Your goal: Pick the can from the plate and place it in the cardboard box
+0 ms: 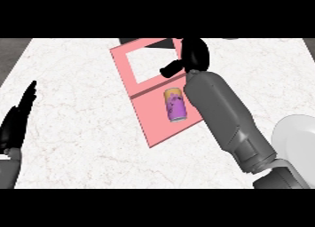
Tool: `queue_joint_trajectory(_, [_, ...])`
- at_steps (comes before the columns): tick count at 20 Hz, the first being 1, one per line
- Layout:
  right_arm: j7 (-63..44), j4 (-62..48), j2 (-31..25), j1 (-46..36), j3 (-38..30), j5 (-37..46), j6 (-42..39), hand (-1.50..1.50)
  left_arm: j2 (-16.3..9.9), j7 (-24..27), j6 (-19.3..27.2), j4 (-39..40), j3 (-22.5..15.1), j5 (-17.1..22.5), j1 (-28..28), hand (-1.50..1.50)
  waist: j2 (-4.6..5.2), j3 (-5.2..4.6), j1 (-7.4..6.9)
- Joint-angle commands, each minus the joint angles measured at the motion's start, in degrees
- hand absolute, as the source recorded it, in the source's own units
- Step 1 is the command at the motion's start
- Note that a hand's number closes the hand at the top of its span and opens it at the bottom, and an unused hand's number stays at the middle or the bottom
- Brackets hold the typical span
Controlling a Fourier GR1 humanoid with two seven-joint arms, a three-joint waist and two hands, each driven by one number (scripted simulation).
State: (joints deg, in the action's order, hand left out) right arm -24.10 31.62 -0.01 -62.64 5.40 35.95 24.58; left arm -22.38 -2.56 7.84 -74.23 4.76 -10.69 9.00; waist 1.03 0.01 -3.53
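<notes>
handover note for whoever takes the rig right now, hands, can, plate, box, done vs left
Left hand: open, resting at the view's left edge, holding nothing.
Right hand: above the far part of the pink box, nothing visibly in it; I cannot tell its fingers.
Can: lying on its side in the box, clear of the hand.
Plate: at the right, no can on it.
Done: can placed. Left: pull the right arm back.
</notes>
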Motion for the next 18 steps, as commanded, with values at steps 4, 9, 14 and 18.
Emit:
queue_joint_trajectory(4, [13.3,-7.5,0.0,0.9,0.7,-7.3,10.0,-1.5,-1.9,-0.3,-2.9,0.2,1.6,1.3,1.3,0.0,0.17,0.04,-0.94])
queue_joint_trajectory(9, [18.7,-5.3,0.0,-3.0,-4.2,-9.4,14.4,-1.5,0.9,-0.7,-0.6,-1.4,0.3,0.0,-0.9,0.0,-0.27,0.05,0.83])
queue_joint_trajectory(14, [24.4,-0.4,0.0,-1.4,-9.6,-16.2,16.7,-1.5,-1.0,-0.6,-1.5,0.9,2.8,0.8,0.0,0.0,-0.56,0.03,2.04])
queue_joint_trajectory(18, [27.3,7.1,-4.1,5.5,-11.2,-19.2,10.7,-1.5,0.6,1.6,0.7,1.7,3.2,-0.5,-3.1,0.0,-1.15,0.01,3.77])
